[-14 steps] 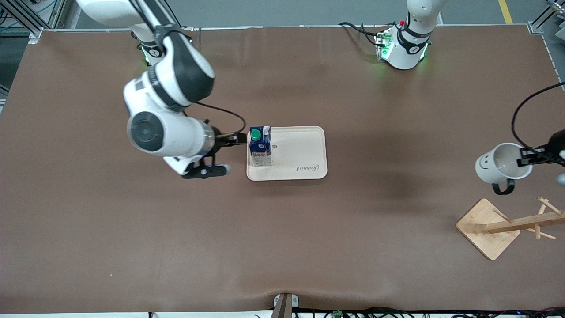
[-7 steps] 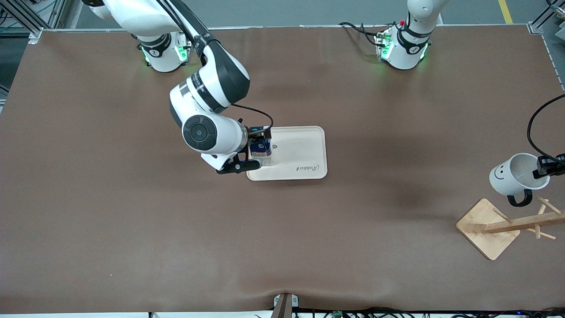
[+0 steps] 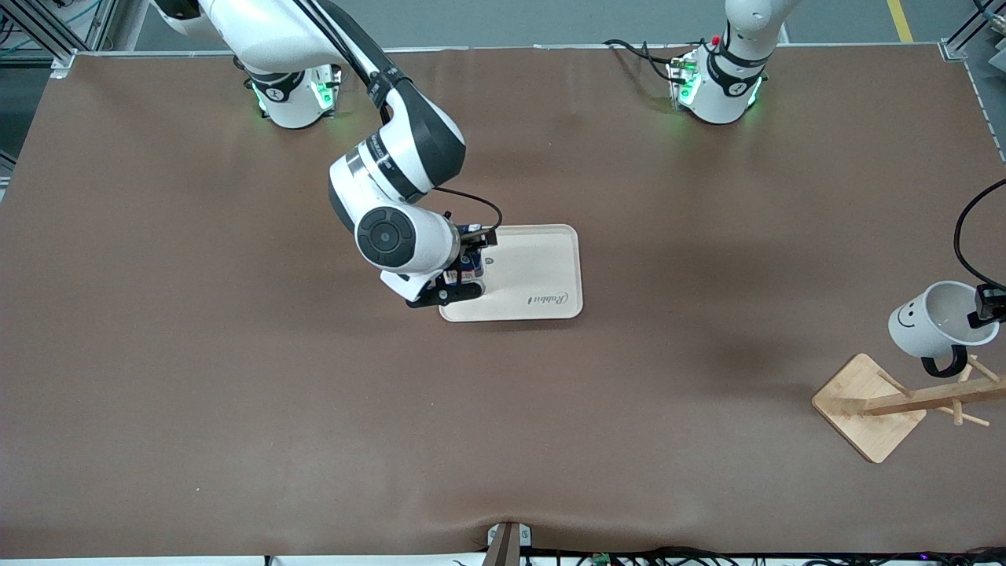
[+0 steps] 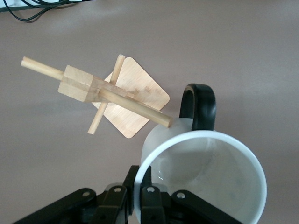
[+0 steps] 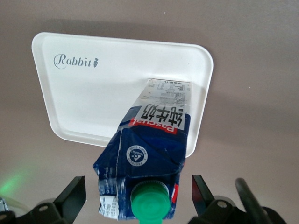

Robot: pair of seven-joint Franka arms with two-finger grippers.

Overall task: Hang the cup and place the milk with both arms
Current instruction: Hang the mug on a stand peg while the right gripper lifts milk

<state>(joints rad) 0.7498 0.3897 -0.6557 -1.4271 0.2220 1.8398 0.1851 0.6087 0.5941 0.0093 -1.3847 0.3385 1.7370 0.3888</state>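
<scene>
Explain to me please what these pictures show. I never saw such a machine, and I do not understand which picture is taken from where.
Two white robot arms stand at a brown table. One picture looks down from a high camera facing them; the other two come from cameras on the wrists. The left gripper is shut on the rim of a white cup with a smiley face, over a wooden cup rack. The right gripper is open, its fingers either side of a blue and white milk carton with a green cap, which stands on a cream tray marked "Rabbit".
</scene>
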